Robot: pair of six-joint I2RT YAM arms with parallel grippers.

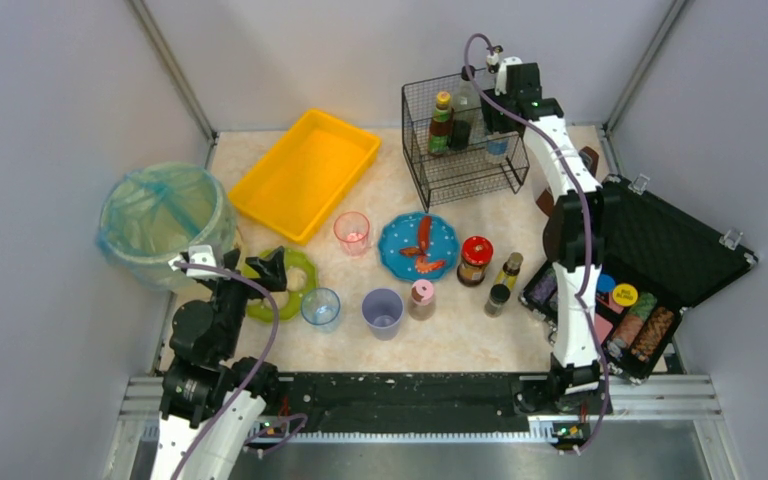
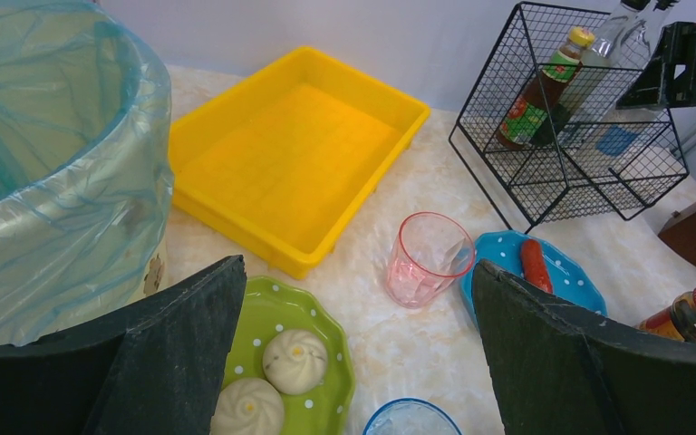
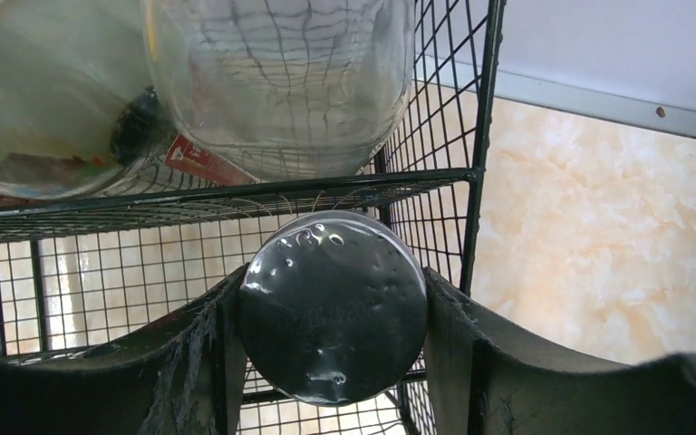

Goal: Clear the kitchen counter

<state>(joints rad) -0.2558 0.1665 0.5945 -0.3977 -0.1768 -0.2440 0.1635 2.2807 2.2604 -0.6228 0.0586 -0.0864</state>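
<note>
found right gripper part-open and clamped on a metal can against the wire rack below its bottles, left gripper spread wide, empty, over the green plate, cluttered table beneath both; judged likely to snag mesh or topple bottles if released askew.

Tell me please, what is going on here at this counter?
Two robot arms are tidying the kitchen counter. The right gripper is at the wire rack on the far side, closed on a round container with a silver metal bottom. The left gripper hangs open above the green plate with two buns, beside the lined bin. Cups, a blue plate and small jars stand on the counter.
</note>
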